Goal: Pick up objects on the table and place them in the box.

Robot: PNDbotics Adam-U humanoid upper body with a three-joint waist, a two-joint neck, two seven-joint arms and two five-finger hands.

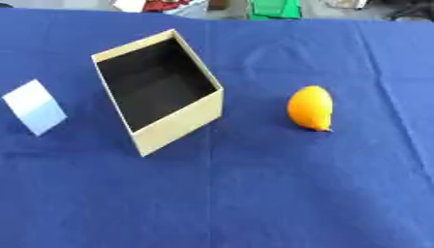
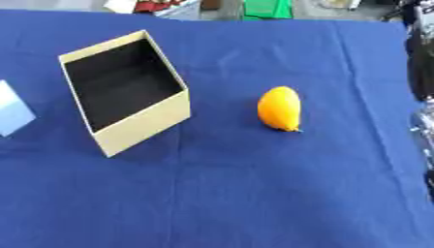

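No hand shows clearly; only a dark arm part (image 2: pixel 421 63) sits far right of the open tan cardboard box (image 1: pixel 174 128), so I cannot tell its fingers. The orange lemon-shaped fruit (image 1: pixel 310 107) lies right of the box, the pale blue block (image 1: pixel 35 106) left, both waiting on the blue tablecloth (image 1: pixel 254 193)

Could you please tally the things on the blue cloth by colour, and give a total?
Orange: 1, the lemon-shaped fruit, lying to the right of the box.
Tan: 1, the open cardboard box, dark inside with nothing in it.
Pale blue-white: 1, the small block, to the left of the box.
Total: 3 things on the blue tablecloth.
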